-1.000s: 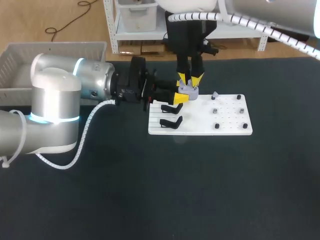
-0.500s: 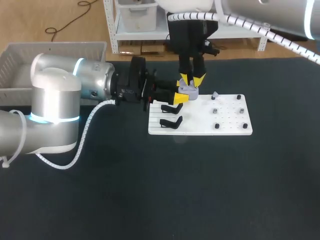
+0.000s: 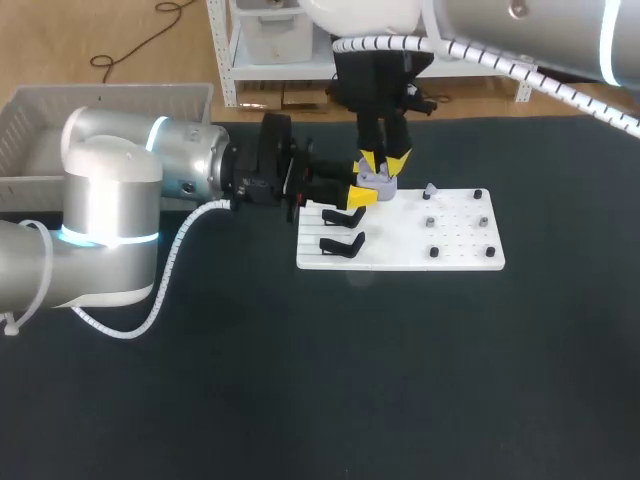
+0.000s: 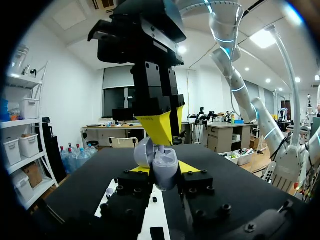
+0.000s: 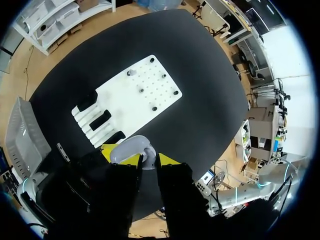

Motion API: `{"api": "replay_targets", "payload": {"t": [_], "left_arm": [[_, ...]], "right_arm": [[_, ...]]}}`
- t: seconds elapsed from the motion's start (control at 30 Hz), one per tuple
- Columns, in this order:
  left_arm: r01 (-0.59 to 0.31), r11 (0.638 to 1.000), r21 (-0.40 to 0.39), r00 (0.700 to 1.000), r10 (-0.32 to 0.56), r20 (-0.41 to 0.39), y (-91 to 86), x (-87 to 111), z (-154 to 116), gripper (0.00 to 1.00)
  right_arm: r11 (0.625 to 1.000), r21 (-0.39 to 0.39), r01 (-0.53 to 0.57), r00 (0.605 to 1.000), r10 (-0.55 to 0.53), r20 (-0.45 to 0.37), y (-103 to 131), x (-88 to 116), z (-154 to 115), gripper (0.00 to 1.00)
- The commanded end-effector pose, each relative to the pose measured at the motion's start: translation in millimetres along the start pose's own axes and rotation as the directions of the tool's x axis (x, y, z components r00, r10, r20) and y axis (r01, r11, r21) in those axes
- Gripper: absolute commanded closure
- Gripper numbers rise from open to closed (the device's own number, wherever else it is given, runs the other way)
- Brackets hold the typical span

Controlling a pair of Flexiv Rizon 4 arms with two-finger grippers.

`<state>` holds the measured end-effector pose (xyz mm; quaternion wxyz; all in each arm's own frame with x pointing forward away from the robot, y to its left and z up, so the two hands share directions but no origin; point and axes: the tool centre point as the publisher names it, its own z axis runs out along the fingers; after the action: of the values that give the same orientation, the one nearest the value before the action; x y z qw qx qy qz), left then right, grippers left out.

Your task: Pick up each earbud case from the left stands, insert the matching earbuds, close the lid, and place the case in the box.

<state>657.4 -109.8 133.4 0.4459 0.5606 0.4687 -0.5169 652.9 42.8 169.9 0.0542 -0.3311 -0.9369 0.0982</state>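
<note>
Black cloth covers the table (image 3: 400,380), where a white board (image 3: 460,262) shows two near-left stands (image 3: 342,244) that look bare and small black and grey pegs on its right half. At the board's far-left corner the left gripper (image 3: 362,193) is clamped from two sides on the open grey earbud case (image 3: 375,178). The right gripper (image 3: 384,160) hangs just above it, tips pinched nearly together on what looks like an earbud (image 4: 161,148) at the case's mouth. By that reading this case is at insertion, with lid-closing and the trip to the box (image 3: 40,150) at far left yet to do; its contents cannot be seen.
</note>
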Motion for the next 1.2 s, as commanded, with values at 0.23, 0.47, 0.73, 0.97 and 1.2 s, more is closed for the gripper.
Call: {"api": "replay_targets", "payload": {"t": [0.23,0.47,0.73,0.97,1.2], "left_arm": [[0.0,1.0,0.003,1.0,0.0,0.0,0.8,-0.4,0.2,1.0],[0.0,1.0,0.003,1.0,0.0,0.0,0.8,-0.4,0.2,1.0],[0.0,1.0,0.003,1.0,0.0,0.0,0.8,-0.4,0.2,1.0],[0.0,1.0,0.003,1.0,0.0,0.0,0.8,-0.4,0.2,1.0],[0.0,1.0,0.003,1.0,0.0,0.0,0.8,-0.4,0.2,1.0]], "right_arm": [[1.0,0.003,-0.004,1.0,0.004,0.0,0.8,-0.2,2.2,0.28],[1.0,0.003,-0.004,1.0,0.004,0.0,0.8,-0.2,2.2,0.0],[1.0,0.003,-0.004,1.0,0.004,0.0,0.8,-0.2,2.2,0.0],[1.0,0.003,-0.004,1.0,0.004,0.0,0.8,-0.2,2.2,0.0],[0.999,-0.039,0.028,0.999,-0.028,-0.02,0.3,2.7,-4.1,0.0]]}}
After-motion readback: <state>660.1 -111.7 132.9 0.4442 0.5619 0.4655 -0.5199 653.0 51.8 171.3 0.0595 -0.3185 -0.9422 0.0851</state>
